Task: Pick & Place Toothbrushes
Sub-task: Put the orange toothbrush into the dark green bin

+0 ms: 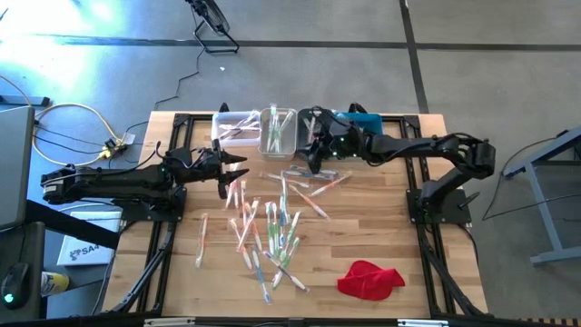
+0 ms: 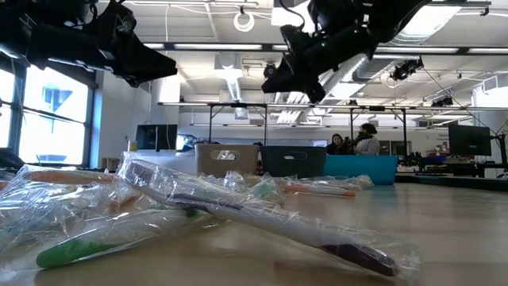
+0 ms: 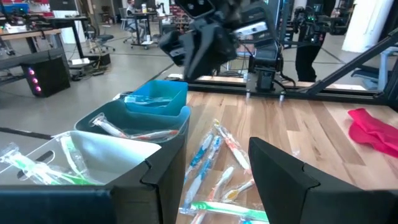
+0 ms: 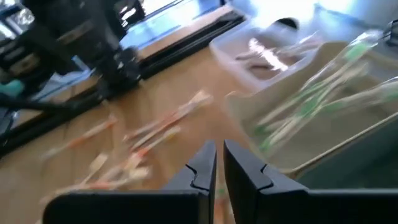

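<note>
Probably a robotics lab: beyond the counter (image 2: 444,214) stand desks, monitors (image 2: 470,140), seated people (image 2: 367,139), exposed ceiling ducts.

Blurry toothbrushes (image 4: 155,130) beyond near-closed right claw (image 4: 219,163)

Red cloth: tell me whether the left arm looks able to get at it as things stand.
Probably not easily. The red cloth lies at the table's near right corner, while the left gripper hovers far across, near the bins. Only scattered toothbrushes lie between.

Left gripper (image 1: 238,164) hovers with fingers spread apart, while right gripper (image 1: 313,156) hangs with fingers nearly together.
</note>
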Tool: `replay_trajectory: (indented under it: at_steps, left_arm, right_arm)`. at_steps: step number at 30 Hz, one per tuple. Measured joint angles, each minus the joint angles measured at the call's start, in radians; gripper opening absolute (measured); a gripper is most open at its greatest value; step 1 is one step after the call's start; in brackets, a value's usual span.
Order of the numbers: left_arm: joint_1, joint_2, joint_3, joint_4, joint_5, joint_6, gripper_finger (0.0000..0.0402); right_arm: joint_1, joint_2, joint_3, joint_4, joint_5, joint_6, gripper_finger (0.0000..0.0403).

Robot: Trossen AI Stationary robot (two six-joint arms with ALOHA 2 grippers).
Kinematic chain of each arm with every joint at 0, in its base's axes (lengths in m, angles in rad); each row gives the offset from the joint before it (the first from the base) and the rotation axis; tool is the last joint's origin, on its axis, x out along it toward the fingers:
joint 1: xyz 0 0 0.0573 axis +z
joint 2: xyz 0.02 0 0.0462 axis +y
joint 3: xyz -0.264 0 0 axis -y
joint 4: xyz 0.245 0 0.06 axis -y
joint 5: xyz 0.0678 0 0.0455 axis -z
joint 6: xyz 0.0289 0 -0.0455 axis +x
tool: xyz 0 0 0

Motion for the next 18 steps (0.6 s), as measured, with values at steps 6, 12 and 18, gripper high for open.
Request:
replay_trajectory:
  at_steps: [6, 12, 18]
  left_arm:
    - [0.000, 0.000, 0.000, 0.000, 0.000, 0.000, 0.0171]
    - [0.000, 0.000, 0.000, 0.000, 0.000, 0.000, 0.0171]
    - [0.000, 0.000, 0.000, 0.000, 0.000, 0.000, 0.0171]
  right_arm:
    - [0.058, -0.022, 0.001, -0.079, 0.002, 0.000, 0.0023]
    - [0.112, -0.021, 0.001, -0.133, 0.000, -0.001, 0.0023]
    - [0.158, -0.021, 0.001, -0.186, 0.000, -0.008, 0.0023]
